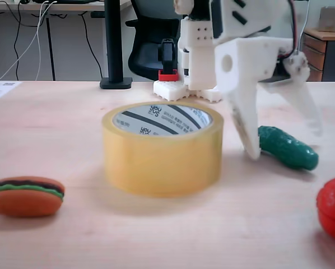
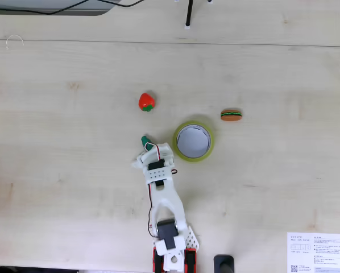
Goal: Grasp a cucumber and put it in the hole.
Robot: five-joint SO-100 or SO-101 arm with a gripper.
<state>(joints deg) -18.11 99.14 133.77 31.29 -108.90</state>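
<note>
Glossy bumpy green cucumber (image 1: 287,148) between spread white plastic gripper (image 1: 284,144) fingers, beside translucent tape roll (image 1: 162,162)

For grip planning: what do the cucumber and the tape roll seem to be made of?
The cucumber looks like glossy dark green plastic or rubber, judging by its sheen. The tape roll looks like yellowish translucent film wound on a white printed core, probably cardboard.

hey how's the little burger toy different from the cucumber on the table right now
The burger toy is orange-brown with green and dark layers; the cucumber is all dark green. The burger toy is squat and rounded, the cucumber long and narrow. The burger toy lies apart from the arm, beyond the tape roll, while the open gripper straddles the cucumber. Both lie on the wooden table.
</note>
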